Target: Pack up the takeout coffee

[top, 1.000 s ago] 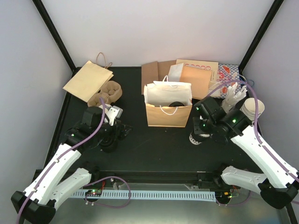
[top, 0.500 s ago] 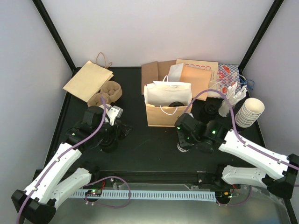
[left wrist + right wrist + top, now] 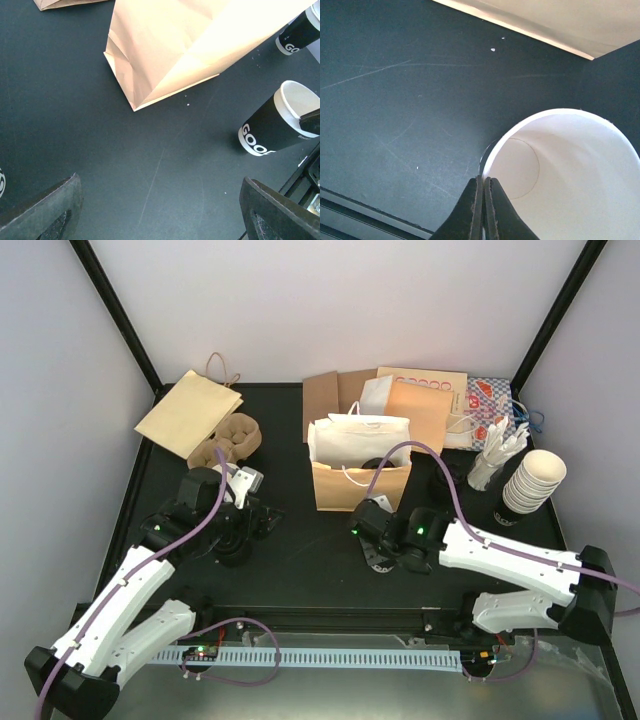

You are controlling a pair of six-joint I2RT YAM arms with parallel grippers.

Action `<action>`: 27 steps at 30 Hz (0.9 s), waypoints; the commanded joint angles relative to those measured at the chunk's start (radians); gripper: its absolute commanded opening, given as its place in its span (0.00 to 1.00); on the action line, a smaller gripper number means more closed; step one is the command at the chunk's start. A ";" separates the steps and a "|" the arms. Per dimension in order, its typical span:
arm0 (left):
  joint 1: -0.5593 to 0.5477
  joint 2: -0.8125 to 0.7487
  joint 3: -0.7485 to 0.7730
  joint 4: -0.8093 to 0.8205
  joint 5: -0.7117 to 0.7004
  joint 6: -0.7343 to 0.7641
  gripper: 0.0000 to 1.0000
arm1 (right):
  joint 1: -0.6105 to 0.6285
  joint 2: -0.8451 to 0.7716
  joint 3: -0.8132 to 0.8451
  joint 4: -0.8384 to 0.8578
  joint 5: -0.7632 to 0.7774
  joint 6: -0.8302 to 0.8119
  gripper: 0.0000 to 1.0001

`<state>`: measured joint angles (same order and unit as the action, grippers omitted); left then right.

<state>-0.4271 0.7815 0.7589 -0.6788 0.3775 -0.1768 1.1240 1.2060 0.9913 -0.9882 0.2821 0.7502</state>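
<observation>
Black tabletop (image 3: 300,575) carries everything. Biggest item on it is the upright brown paper bag w/ white liner and cord handles (image 3: 345,492), centre of the top view, mouth open upward. A dark round shape shows inside, can't tell what. Smaller: the brown pulp cup carrier (image 3: 232,437) at upper left and a stack of lidless cream cups (image 3: 530,480) at the right edge. The task's thing, going by what's gripped, is a black paper cup w/ white lining and white lettering (image 3: 267,131), no lid on it. In the top view it sits just below the bag's front face and slightly right of centre, near but not touching. It looks upright, long axis vertical; base on or barely off the tabletop, can't tell which. A second black cup (image 3: 299,36) shows at upper right of the left wrist view, past the bag's corner. The right arm's fingers (image 3: 482,186) are pressed together on the cup's rim, pinching the wall at the rim's lower-left in the right wrist view. The left arm's fingers (image 3: 160,182) are spread wide, empty, over bare tabletop. Next move, prob.: open the fingers and leave the cup on the table by the bag, since the arm has just brought it down there. Right arm has it; left is well apart.
</observation>
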 commanded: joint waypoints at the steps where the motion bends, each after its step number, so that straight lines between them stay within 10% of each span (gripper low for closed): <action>1: -0.008 0.009 0.010 0.024 -0.009 -0.007 0.88 | 0.021 0.023 -0.006 0.044 0.047 0.023 0.01; 27: -0.013 0.012 0.009 0.023 -0.014 -0.008 0.88 | 0.072 0.142 0.010 0.051 0.072 0.024 0.13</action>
<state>-0.4335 0.7925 0.7589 -0.6792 0.3672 -0.1772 1.1881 1.3434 0.9905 -0.9451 0.3176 0.7620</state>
